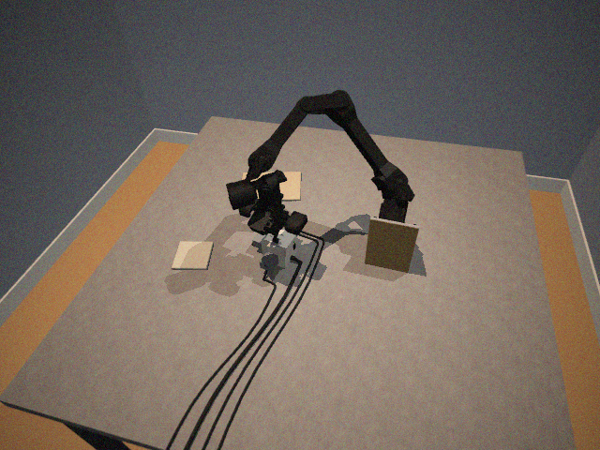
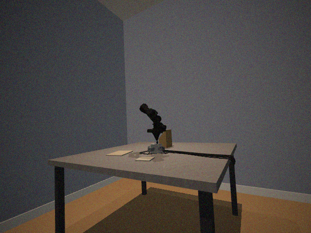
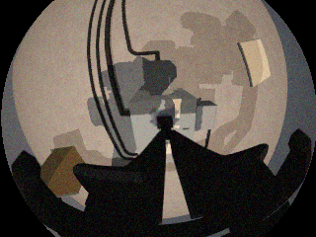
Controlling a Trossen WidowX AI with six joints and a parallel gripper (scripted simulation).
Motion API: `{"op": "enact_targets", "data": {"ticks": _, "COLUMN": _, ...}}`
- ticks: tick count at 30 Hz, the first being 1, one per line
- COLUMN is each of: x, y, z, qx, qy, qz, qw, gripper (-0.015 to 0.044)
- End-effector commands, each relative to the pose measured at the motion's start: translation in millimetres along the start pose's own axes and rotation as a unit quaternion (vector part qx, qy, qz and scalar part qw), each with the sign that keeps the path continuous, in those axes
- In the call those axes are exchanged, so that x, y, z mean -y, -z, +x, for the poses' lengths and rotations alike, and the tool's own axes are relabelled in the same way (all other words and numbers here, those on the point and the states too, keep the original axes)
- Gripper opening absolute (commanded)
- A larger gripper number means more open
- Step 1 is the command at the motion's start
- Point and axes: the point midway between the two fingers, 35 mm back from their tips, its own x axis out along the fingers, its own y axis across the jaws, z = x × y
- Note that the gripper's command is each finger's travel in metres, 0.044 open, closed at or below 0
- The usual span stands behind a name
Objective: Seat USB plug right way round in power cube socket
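Observation:
The power cube (image 1: 289, 238) (image 2: 156, 148) (image 3: 143, 129) is pale grey and stands on the table, with plugs and cables at its sides. My gripper (image 1: 276, 237) (image 2: 157, 141) (image 3: 166, 134) points down over its top and is shut on the small black USB plug (image 3: 164, 121). The plug is at the cube's top, seen just beyond the fingertips in the wrist view. The fingers hide most of it. Which way round it faces, and how deep it sits in the socket, I cannot tell.
Black cables (image 1: 256, 331) (image 2: 198, 153) (image 3: 110, 54) run from the cube over the table edge. A brown box (image 1: 391, 246) (image 2: 168, 138) (image 3: 64, 170) stands near the arm's base. Two flat cream tiles (image 1: 192, 256) (image 1: 292, 187) (image 2: 145, 158) (image 2: 120, 153) lie near the cube.

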Motion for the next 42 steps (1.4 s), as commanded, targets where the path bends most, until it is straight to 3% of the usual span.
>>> {"op": "enact_targets", "data": {"ticks": 1, "x": 0.2, "y": 0.3, "z": 1.1, "qx": -0.002, "qy": 0.002, "qz": -0.002, "qw": 1.0, "gripper": 0.0}}
{"op": "enact_targets", "data": {"ticks": 42, "x": 0.2, "y": 0.1, "z": 6.1, "qx": -0.002, "qy": 0.002, "qz": -0.002, "qw": 1.0, "gripper": 0.0}}
